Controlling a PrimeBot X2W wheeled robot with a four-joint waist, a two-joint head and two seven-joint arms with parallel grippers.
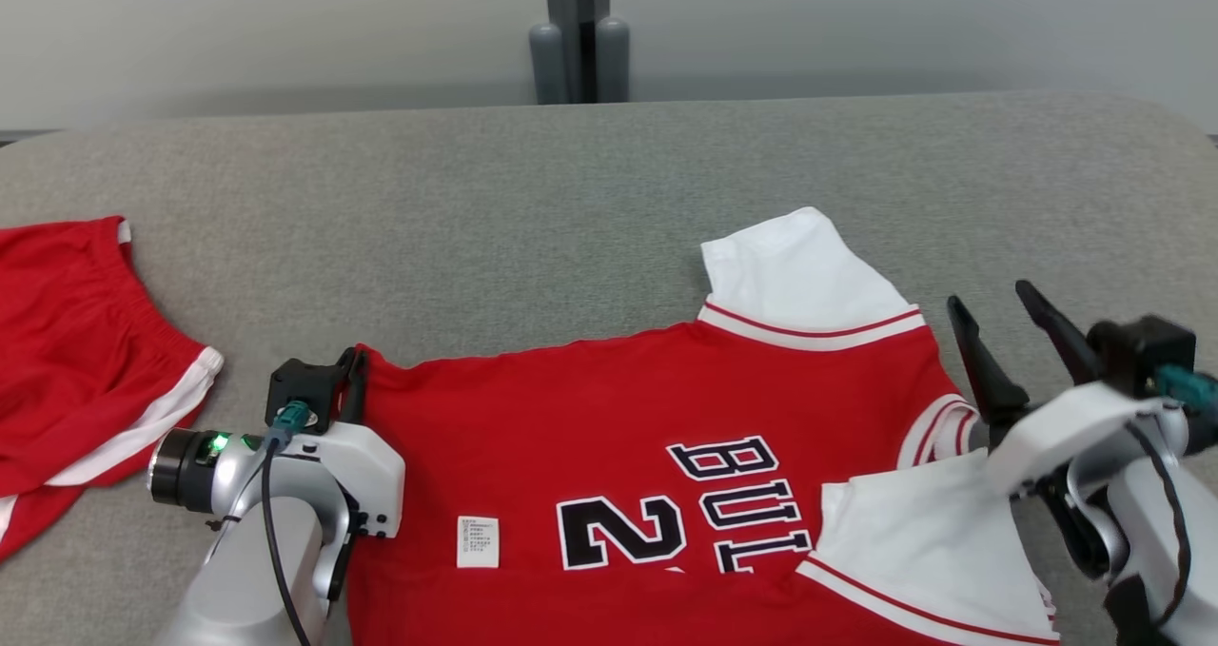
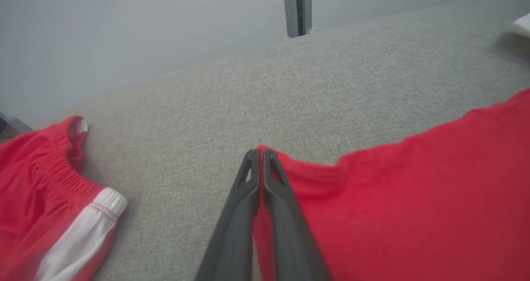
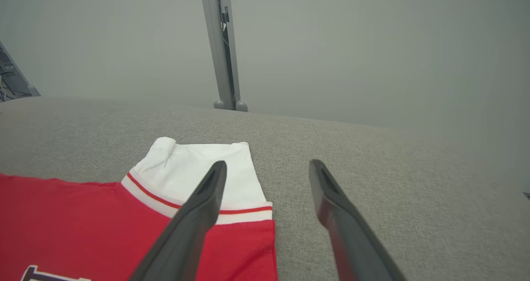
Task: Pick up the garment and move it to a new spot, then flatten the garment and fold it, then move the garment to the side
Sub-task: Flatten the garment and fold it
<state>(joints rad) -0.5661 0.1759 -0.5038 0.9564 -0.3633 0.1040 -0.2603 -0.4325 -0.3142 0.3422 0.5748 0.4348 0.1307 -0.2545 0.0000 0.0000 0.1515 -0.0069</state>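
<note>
The garment (image 1: 609,437), a red jersey with white sleeves and black lettering, lies spread on the grey table. My left gripper (image 1: 354,365) is shut on the garment's far left hem corner; in the left wrist view its fingers (image 2: 260,154) pinch the red corner (image 2: 265,150) of the garment (image 2: 414,198). My right gripper (image 1: 990,308) hangs open just right of the garment's far shoulder, nothing between its fingers. In the right wrist view the gripper (image 3: 269,165) spans the edge of the white sleeve (image 3: 207,165), above the cloth.
Red shorts with a white stripe (image 1: 86,370) lie at the table's left edge, also seen as the shorts (image 2: 45,206) in the left wrist view. The grey table (image 1: 590,199) stretches bare behind the garment. A grey post (image 1: 579,28) stands beyond the far edge.
</note>
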